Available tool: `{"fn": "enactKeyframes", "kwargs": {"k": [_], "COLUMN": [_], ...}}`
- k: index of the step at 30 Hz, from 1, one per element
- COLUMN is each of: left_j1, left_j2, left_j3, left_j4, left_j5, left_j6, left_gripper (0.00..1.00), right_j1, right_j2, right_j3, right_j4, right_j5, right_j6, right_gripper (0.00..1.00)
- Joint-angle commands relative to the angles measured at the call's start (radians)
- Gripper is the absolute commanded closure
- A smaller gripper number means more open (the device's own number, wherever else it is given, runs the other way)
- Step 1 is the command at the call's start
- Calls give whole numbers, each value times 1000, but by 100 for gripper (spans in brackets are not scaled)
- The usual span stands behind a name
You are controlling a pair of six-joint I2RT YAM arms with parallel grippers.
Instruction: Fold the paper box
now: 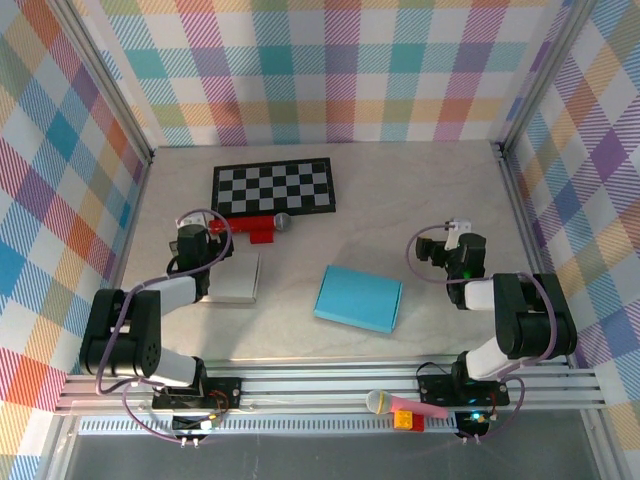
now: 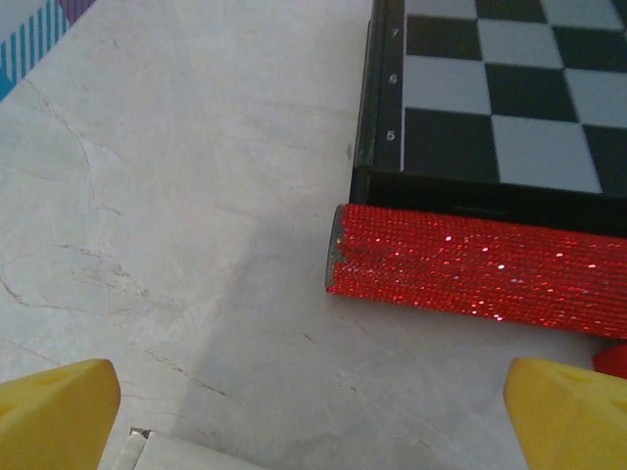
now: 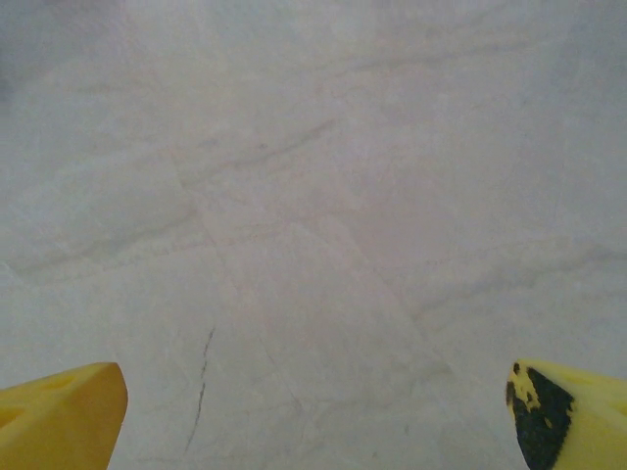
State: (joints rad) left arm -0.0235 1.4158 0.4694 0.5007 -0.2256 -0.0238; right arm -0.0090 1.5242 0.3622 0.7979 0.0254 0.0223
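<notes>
We see the light-blue paper box (image 1: 358,298) lying flat and closed on the table (image 1: 420,190), between our arms. The left end effector (image 2: 313,416) and right end effector (image 3: 313,416) both gape wide, holding nothing.

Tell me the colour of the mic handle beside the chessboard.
Sparkly red; the mic handle shows best in the left wrist view.

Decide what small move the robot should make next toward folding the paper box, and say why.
Probably draw the left gripper back toward its own base, over the white box: the blue paper box already lies closed between the arms, and that gripper hangs open, holding nothing.
</notes>
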Motion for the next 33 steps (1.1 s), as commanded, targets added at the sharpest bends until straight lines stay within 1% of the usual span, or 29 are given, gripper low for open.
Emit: {"fn": "enactKeyframes", "kwargs": {"k": [1,3,4,11,12,14,16,18,21,23,24,25,26,27,29,30,32,33], "left_j1": [11,13,19,36,36,36,36,29,23,16,5,-22,-41,-51,-56,-56,-53,-53], "left_j2": [-74,-83,-74,84,94,96,111,108,109,106,109,115,145,176,144,159,159,160], "left_j3": [-81,-94,-84,125,138,121,154,136,61,50,29,-8,-55,-109,-124,-114,-54,-59], "left_j4": [140,154,142,-95,-98,-44,-121,-74,80,107,151,211,319,476,462,469,355,355], "left_j5": [21,14,29,113,119,142,152,178,152,165,164,135,105,100,83,70,60,64], "left_j6": [21,13,13,28,9,-53,-92,-54,-26,-10,6,24,39,59,51,50,39,37], "left_gripper": [0,0,0,0,0,0,0,0,0,0,0,0,0,0,0,0,0,0], "right_j1": [6,14,18,24,23,24,23,23,23,23,24,23,24,23,24,23,23,24], "right_j2": [3,7,9,8,8,10,10,9,11,11,11,11,11,11,11,11,12,13], "right_j3": [18,32,37,38,39,45,47,48,47,47,49,50,49,50,50,49,50,52], "right_j4": [80,57,49,49,47,37,34,34,32,32,31,29,29,29,29,30,30,27], "right_j5": [4,30,38,9,0,-20,-25,-25,-25,-25,-25,-25,-25,-25,-27,-25,-25,-25], "right_j6": [16,16,13,-4,-7,-16,-17,-16,-16,-16,-18,-17,-16,-16,-16,-17,-17,-16], "right_gripper": [1,1,1,1,1,1,1,1,1,1,1,1,1,1,1,1,1,1]}}
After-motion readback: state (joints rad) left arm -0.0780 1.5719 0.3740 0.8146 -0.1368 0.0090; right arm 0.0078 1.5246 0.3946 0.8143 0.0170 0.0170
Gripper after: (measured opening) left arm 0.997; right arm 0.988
